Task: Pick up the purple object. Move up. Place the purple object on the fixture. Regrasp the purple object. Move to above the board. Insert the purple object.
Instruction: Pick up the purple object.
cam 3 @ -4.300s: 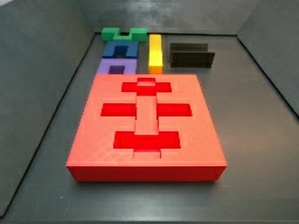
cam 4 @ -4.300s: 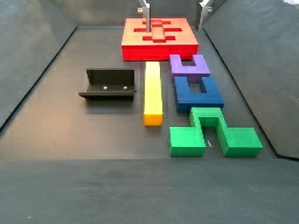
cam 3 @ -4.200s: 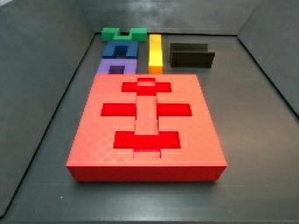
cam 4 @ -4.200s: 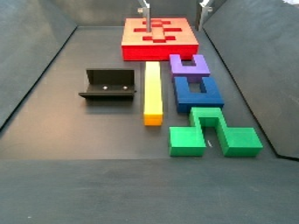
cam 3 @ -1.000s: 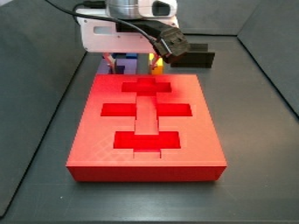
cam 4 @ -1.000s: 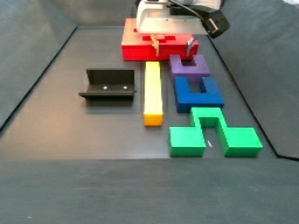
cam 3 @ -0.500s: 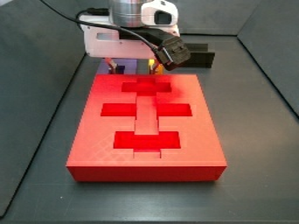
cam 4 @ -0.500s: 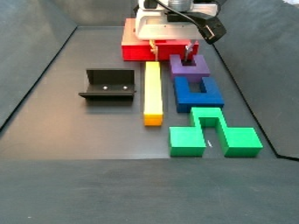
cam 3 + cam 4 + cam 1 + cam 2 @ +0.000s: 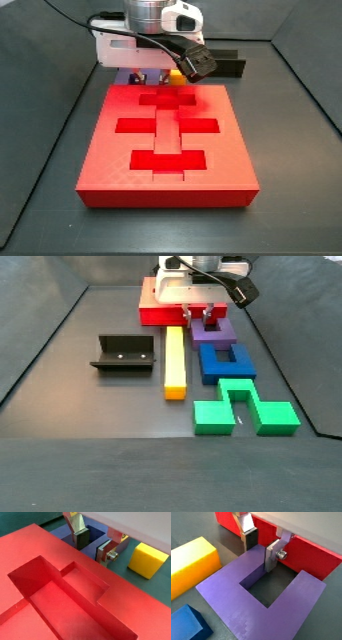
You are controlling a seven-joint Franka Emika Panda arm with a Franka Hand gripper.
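**Entry: opening grasp, pick not yet made**

- Gripper [image 9: 261,544]: low over the purple object, fingers [image 9: 272,556] closing; one plate inside the U's gap, the other outside a prong. Closing, nothing gripped as far as the wrist views show.
- Purple object [image 9: 258,602]: flat on the floor, just beside the board's end, next to the yellow bar [image 9: 174,358].
- Board [image 9: 167,140]: recesses unfilled.
- Fixture [image 9: 123,353]: bare, well apart.
- Judged remaining: lift, fixture placement, regrasp, insertion.

Violet purple object [image 9: 271,597], red board [image 9: 167,140], yellow bar [image 9: 174,360].
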